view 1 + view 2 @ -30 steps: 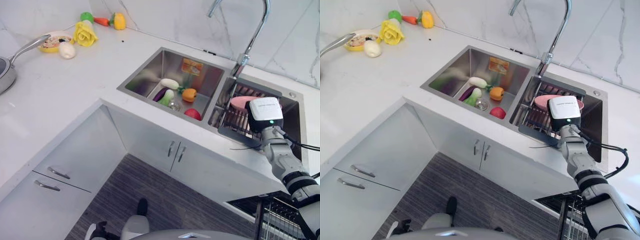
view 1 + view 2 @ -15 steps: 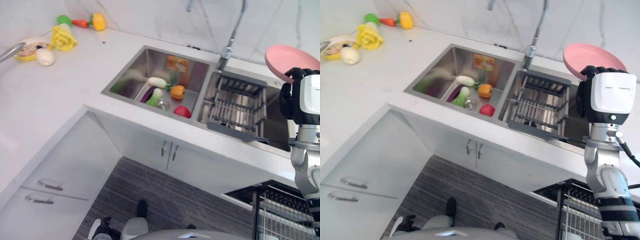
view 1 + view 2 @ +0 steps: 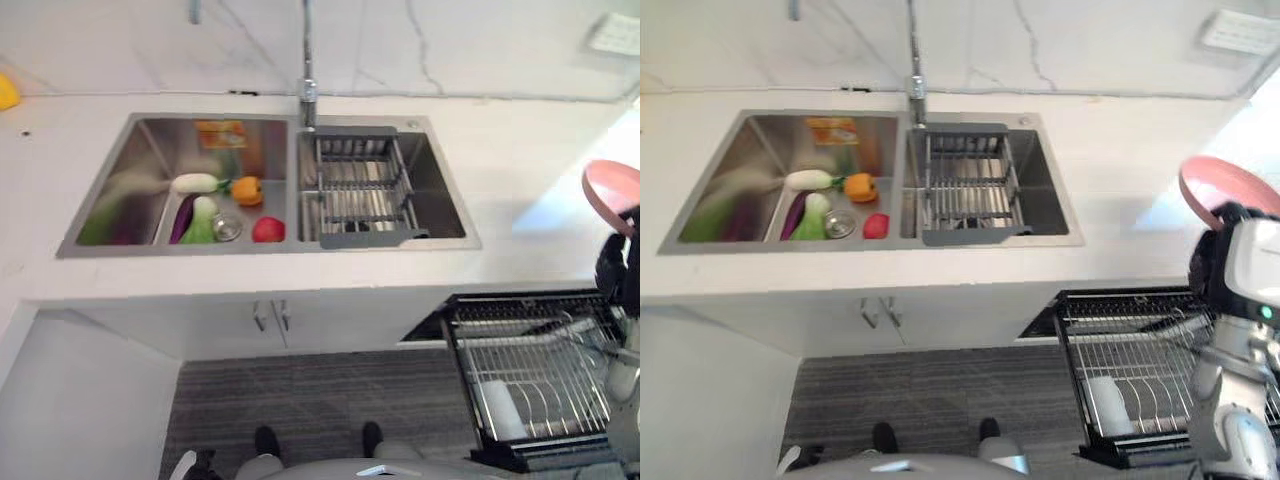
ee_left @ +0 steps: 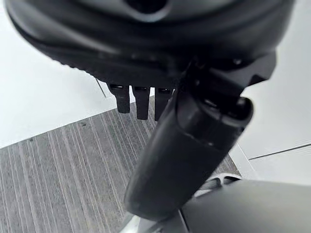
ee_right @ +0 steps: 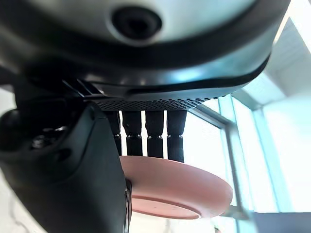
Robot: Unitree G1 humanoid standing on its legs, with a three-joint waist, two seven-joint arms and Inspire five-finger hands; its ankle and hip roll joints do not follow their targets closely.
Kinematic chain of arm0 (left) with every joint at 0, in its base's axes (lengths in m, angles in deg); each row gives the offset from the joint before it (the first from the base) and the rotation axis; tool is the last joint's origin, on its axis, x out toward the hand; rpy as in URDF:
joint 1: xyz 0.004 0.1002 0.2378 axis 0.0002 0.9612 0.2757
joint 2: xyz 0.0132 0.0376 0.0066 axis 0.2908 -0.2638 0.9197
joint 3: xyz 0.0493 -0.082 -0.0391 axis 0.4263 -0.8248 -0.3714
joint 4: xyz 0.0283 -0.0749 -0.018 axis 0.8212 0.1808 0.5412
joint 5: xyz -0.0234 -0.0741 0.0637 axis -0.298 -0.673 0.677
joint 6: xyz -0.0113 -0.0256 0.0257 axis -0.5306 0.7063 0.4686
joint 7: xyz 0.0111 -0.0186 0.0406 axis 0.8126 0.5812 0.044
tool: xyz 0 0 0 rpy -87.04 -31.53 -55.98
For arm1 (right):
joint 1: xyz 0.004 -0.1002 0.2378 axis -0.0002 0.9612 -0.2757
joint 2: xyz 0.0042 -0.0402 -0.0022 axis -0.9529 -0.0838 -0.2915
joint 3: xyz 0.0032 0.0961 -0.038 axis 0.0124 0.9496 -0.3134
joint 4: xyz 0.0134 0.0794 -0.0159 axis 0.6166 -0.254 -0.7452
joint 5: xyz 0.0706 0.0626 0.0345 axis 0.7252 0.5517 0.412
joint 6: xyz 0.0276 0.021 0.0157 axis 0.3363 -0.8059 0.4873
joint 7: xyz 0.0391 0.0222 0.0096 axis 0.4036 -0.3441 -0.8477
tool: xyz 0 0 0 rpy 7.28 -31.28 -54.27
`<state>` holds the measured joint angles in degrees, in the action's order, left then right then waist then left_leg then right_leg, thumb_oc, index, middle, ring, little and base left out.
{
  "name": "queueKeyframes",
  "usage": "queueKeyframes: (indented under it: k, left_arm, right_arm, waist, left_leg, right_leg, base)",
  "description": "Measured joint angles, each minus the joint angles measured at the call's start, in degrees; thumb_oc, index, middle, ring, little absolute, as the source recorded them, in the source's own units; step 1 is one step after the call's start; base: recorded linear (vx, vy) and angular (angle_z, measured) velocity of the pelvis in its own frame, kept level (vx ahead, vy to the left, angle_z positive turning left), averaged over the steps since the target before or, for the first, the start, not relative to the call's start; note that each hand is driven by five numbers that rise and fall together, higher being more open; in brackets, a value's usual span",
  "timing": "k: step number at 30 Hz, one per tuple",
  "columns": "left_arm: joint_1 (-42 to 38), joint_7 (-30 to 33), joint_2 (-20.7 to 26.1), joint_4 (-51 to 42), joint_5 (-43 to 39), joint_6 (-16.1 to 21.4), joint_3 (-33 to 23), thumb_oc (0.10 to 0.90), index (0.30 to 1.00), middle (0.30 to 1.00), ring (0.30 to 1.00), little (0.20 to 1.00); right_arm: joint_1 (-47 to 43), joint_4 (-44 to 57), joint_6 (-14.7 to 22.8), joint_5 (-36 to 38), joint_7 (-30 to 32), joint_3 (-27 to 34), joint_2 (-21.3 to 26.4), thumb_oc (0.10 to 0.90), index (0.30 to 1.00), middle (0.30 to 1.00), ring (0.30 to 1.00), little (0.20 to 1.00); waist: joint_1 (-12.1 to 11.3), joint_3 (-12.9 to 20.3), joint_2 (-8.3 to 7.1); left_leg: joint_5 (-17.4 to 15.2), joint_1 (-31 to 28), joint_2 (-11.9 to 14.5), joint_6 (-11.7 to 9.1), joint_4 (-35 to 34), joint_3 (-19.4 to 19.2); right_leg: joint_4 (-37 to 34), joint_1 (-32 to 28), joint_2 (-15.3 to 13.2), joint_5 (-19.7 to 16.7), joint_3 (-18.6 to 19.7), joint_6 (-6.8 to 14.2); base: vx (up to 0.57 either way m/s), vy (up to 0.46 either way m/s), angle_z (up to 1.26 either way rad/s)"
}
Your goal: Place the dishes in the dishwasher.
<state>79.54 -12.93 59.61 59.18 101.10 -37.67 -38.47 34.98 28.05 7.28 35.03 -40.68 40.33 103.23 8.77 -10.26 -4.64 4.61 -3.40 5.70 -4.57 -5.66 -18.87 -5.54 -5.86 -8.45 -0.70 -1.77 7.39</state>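
Holding a pink plate above the open dishwasher rack

Grasping the pink plate (image 3: pixel 1223 186) between thumb and fingers (image 5: pixel 153 133), the right hand (image 3: pixel 1218 268) sits at about 3 o'clock in the head views, raised over the pulled-out dishwasher rack (image 3: pixel 1140 375) at 4 o'clock. A white cup-like item (image 3: pixel 1103 391) lies in the rack's near part. The white marble-look bench (image 3: pixel 520 170) runs across the upper half, backed by a veined white wall (image 3: pixel 1090 40). A double steel sink (image 3: pixel 130 185) lies at 10 to 12 o'clock: its left basin holds toy vegetables (image 3: pixel 215 200), its right basin a dark wire drainer (image 3: pixel 355 195), with the tap (image 3: pixel 308 60) between them at 12 o'clock. White cabinet doors (image 3: pixel 880 320) stand below, and grey wood-grain floor (image 3: pixel 310 400) at 6 o'clock. The left hand (image 4: pixel 194 141) hangs over that floor, fingers relaxed and holding nothing.
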Motion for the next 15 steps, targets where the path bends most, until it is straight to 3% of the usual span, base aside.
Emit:
queueKeyframes:
  k: [2, 3, 4, 5, 6, 7, 8, 9, 10, 11, 13, 14, 15]
  left_arm:
    - [0.25, -0.07, 0.00, 0.52, 0.00, 0.00, 0.53, 0.800, 0.900, 0.900, 0.900, 0.900]
    - [0.42, -0.09, 0.09, 0.78, -0.04, -0.02, 1.24, 0.800, 0.900, 0.900, 0.900, 0.900]
    - [0.35, -0.19, 0.32, 0.76, -0.14, 0.03, 1.37, 0.800, 0.900, 0.900, 0.900, 0.900]
    - [-0.02, -0.29, 0.14, 0.69, -0.27, 0.05, 1.34, 0.800, 0.900, 0.900, 0.900, 0.900]
    - [-0.49, -0.33, 0.05, 0.53, -0.42, 0.07, 1.39, 0.800, 0.900, 0.900, 0.900, 0.900]
    - [-2.78, -0.34, 0.23, 0.80, -0.29, 0.01, 2.26, 0.800, 0.900, 0.900, 0.900, 0.900]
    - [-4.37, -0.51, 0.88, 1.98, 0.23, -0.02, 2.86, 0.800, 0.900, 0.900, 0.900, 0.900]
    - [-4.88, -0.42, 1.18, 1.89, -0.12, 0.12, 2.81, 0.800, 0.900, 0.900, 0.900, 0.900]
    - [-4.97, -0.38, 2.13, 0.99, -0.06, 0.37, 2.42, 0.800, 0.900, 0.900, 0.900, 0.900]
    - [-5.18, -0.37, 3.12, -0.74, -0.10, 0.87, 2.25, 0.800, 0.900, 0.900, 0.900, 0.900]
    - [-5.46, -0.07, 4.12, -1.20, -0.13, 1.53, -0.17, 0.800, 0.900, 0.900, 0.900, 0.900]
    - [-5.52, 0.00, 2.56, -1.03, -0.81, 1.40, -3.98, 0.800, 0.900, 0.900, 0.900, 0.900]
    - [-5.52, 0.00, 2.56, -1.03, -0.81, 1.40, -3.98, 0.800, 0.900, 0.900, 0.900, 0.900]
  right_arm:
    - [2.50, -0.18, -0.23, 0.85, -0.30, 0.07, -1.70, 0.400, 0.300, 0.300, 0.300, 0.300]
    - [5.10, -0.22, -0.66, 1.49, -0.40, 0.24, -2.31, 0.400, 0.300, 0.300, 0.300, 0.300]
    - [5.04, -0.54, -0.78, 1.70, -0.42, -0.09, -2.54, 0.400, 0.300, 0.300, 0.300, 0.300]
    - [3.99, -1.06, -1.16, 1.83, -0.48, -1.28, -2.71, 0.400, 0.300, 0.300, 0.300, 0.300]
    - [1.22, -1.97, -1.21, 1.84, -0.54, -2.88, -2.67, 0.400, 0.300, 0.300, 0.300, 0.300]
    - [-2.03, -3.59, -1.34, 1.76, -0.67, -5.50, -1.71, 0.400, 0.300, 0.300, 0.300, 0.300]
    - [-2.03, -3.60, -1.42, 1.74, -1.08, -5.59, -1.56, 0.400, 0.300, 0.300, 0.300, 0.300]
    - [-1.99, -3.60, -2.02, 1.75, -1.08, -5.68, -1.59, 0.400, 0.300, 0.300, 0.300, 0.300]
    - [-2.04, -3.58, -2.12, 1.51, -1.24, -5.68, -1.26, 0.400, 0.300, 0.300, 0.300, 0.300]
    - [-1.69, -3.64, -1.75, 0.68, -1.53, -6.29, -0.18, 0.400, 0.300, 0.300, 0.300, 0.300]
    - [-1.28, -3.46, -1.09, -0.11, -1.76, -7.33, -0.45, 0.400, 0.300, 0.300, 0.300, 0.300]
    - [-2.29, -3.87, -0.88, -0.67, -2.71, -8.03, 0.24, 0.400, 0.300, 0.300, 0.300, 0.300]
    - [-2.29, -3.87, -0.88, -0.67, -2.71, -8.03, 0.24, 0.400, 0.300, 0.300, 0.300, 0.300]
  waist:
    - [1.13, -0.07, 0.03]
    - [2.89, -0.44, -0.44]
    - [2.86, -0.81, -0.26]
    - [2.21, -1.46, 0.10]
    - [0.72, -2.44, 0.78]
    - [-1.84, -4.09, 1.57]
    - [-1.89, -4.48, 1.73]
    - [-2.39, -4.46, 1.97]
    - [-2.73, -4.35, 2.20]
    - [-2.98, -4.30, 1.30]
    - [-4.85, -3.33, -1.47]
    - [-5.49, -3.34, -0.16]
    - [-5.49, -3.34, -0.16]
  left_leg:
    - [-0.17, 0.24, 0.01, 0.15, 0.00, -1.13]
    - [-0.18, 0.39, -0.41, 0.45, 0.16, -2.11]
    - [-0.14, 0.39, -0.31, 0.67, 0.38, -3.22]
    - [-0.21, 0.37, 0.46, 0.82, 0.39, -5.42]
    - [-0.45, 0.27, 1.91, 1.33, 0.38, -8.36]
    - [-1.14, 0.44, 4.36, 2.11, 0.73, -12.84]
    - [-1.25, 0.51, 4.31, 2.27, 0.80, -13.21]
    - [-1.48, 0.05, 4.16, 1.83, 0.31, -13.10]
    - [-0.51, 0.22, 3.94, 1.89, 0.66, -12.09]
    - [0.12, 0.48, 3.77, 1.08, 0.75, -11.92]
    - [0.95, 0.21, 2.57, 0.03, 0.69, -12.40]
    - [2.19, -0.39, 3.92, -1.34, 0.39, -12.63]
    - [2.19, -0.39, 3.92, -1.34, 0.39, -12.63]
  right_leg:
    - [-0.02, 0.88, -0.14, -0.36, 1.12, 0.19]
    - [0.14, 1.86, -0.01, -1.26, 2.23, 0.55]
    - [1.24, 3.37, 0.66, -1.73, 2.84, 1.20]
    - [3.50, 6.35, 1.73, -2.69, 2.94, 2.62]
    - [4.09, 9.34, 2.96, -5.58, 0.48, 5.27]
    - [3.10, 10.87, 2.20, -6.76, -14.02, 4.44]
    - [5.53, 10.53, -0.22, -5.62, -19.53, 2.86]
    - [7.80, 9.72, -2.79, -5.04, -22.69, 2.17]
    - [8.53, 8.18, -4.08, -4.93, -21.39, 2.36]
    - [8.73, 6.18, -5.34, -3.67, -15.39, 3.28]
    - [2.60, 2.40, -5.93, -2.34, -13.19, 3.39]
    - [-0.52, 0.93, -4.11, -3.28, -13.82, 2.32]
    - [-0.52, 0.93, -4.11, -3.28, -13.82, 2.32]
  base:
    - [-0.12, 0.042, -0.34]
    - [-0.27, 0.027, -0.50]
    - [-0.37, 0.011, -0.82]
    - [-0.20, 0.007, -1.37]
    - [-0.10, 0.033, -2.28]
    - [0.01, 0.019, -1.96]
    - [-0.10, -0.042, -1.38]
    - [-0.10, -0.132, -0.35]
    - [-0.08, -0.171, -0.13]
    - [0.06, -0.205, -0.11]
    - [0.05, -0.155, -0.14]
    - [0.02, -0.063, -0.11]
    - [0.04, -0.104, -0.11]
